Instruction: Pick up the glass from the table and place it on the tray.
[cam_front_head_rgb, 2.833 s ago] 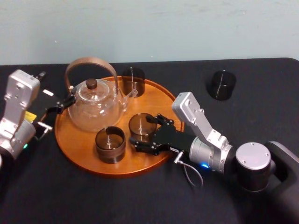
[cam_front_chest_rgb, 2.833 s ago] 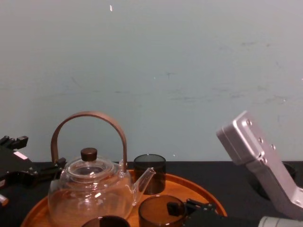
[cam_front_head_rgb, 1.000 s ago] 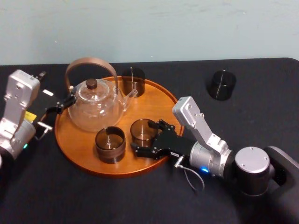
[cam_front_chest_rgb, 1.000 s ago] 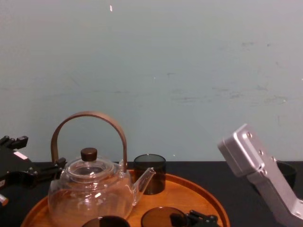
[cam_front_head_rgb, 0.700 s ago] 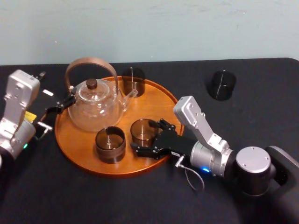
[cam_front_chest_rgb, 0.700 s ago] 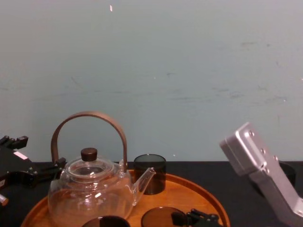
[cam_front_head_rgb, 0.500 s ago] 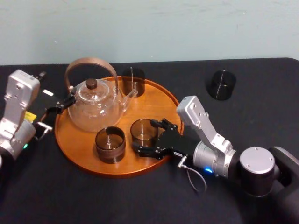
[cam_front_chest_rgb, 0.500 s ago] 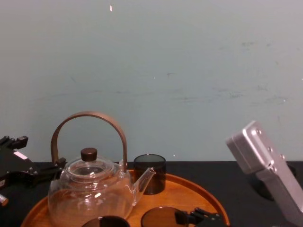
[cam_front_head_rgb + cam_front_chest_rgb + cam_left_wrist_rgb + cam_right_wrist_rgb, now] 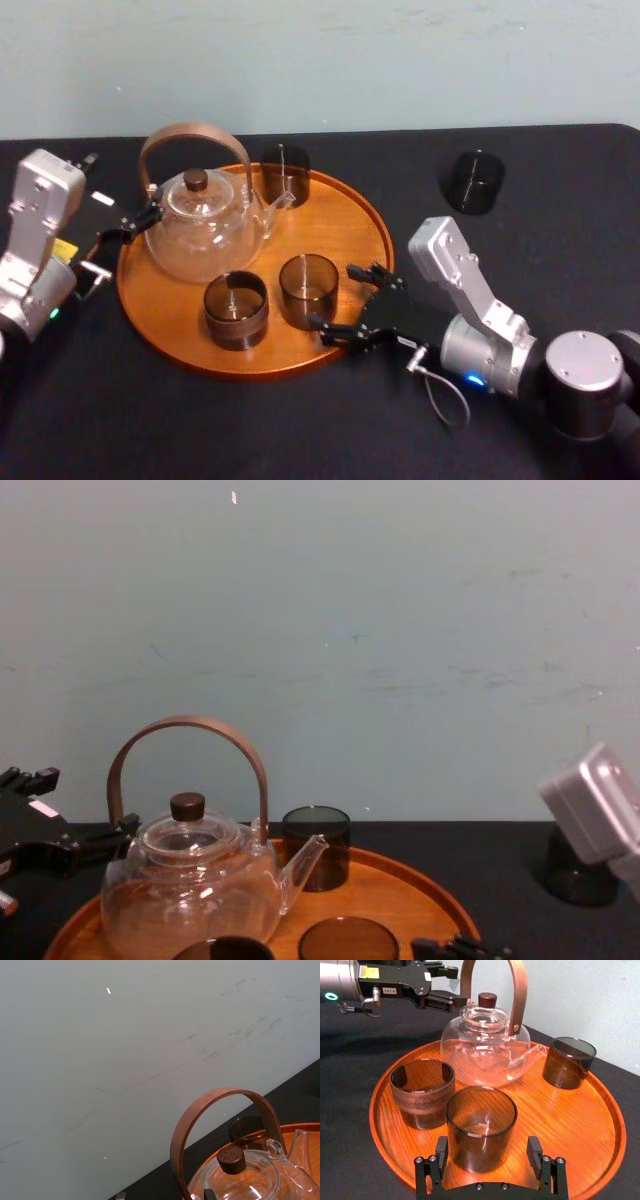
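The round wooden tray (image 9: 340, 205) lies on the black table (image 9: 250, 430) and holds a glass teapot (image 9: 205, 228) and three smoky glasses. One glass (image 9: 308, 290) (image 9: 481, 1127) stands upright on the tray's near right part. My right gripper (image 9: 343, 298) (image 9: 487, 1154) is open just to the right of that glass, with one fingertip on either side and neither touching it. Two more glasses stand at the tray's back (image 9: 285, 172) (image 9: 316, 845) and front left (image 9: 236, 308). Another dark glass (image 9: 473, 181) (image 9: 575, 872) stands on the table at the far right. My left gripper (image 9: 118, 240) stays open beside the teapot.
The teapot's tall brown handle (image 9: 220, 1110) rises above the tray at the left. A pale wall (image 9: 320, 630) runs behind the table. Bare black table lies between the tray and the far right glass.
My right gripper has let go of the glass on the tray and drawn back to the right and nearer to me. The glass stays upright. The left arm has not moved.
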You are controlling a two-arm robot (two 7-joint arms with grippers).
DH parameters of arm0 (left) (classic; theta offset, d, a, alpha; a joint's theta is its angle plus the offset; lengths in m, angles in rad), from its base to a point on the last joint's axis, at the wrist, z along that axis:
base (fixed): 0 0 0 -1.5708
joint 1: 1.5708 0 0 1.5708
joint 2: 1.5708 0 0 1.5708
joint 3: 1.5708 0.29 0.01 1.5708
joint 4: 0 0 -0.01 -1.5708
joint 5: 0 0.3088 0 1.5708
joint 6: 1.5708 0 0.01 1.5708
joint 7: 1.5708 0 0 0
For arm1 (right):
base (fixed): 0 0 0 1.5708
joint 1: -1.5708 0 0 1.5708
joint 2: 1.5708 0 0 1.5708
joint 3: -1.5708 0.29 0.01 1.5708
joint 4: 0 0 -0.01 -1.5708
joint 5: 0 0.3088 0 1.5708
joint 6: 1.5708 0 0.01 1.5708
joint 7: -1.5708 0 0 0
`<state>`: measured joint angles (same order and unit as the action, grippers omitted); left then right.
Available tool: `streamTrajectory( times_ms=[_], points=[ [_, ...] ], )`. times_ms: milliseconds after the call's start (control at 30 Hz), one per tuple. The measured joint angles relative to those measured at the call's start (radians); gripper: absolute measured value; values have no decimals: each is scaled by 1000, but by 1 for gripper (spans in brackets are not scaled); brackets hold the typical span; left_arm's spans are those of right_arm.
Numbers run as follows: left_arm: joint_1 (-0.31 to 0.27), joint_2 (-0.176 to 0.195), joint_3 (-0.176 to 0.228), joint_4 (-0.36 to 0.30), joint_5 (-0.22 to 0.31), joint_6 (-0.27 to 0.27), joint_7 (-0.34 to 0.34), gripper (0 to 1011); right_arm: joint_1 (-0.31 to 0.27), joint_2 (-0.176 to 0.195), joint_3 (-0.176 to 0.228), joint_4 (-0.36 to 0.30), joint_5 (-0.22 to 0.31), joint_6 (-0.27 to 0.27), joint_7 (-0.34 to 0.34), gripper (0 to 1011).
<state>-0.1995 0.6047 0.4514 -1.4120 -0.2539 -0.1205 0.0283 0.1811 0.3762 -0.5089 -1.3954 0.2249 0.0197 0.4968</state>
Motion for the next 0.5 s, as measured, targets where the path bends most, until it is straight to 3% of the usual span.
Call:
streamTrajectory(
  times_ms=[300, 500],
  points=[
    [0, 0, 0, 0, 0, 0, 0, 1009, -48, 35, 29, -38, 20, -9, -8, 1003],
    [0, 0, 0, 0, 0, 0, 0, 1010, -79, 59, 70, -57, 38, -15, -29, 1002]
  ],
)
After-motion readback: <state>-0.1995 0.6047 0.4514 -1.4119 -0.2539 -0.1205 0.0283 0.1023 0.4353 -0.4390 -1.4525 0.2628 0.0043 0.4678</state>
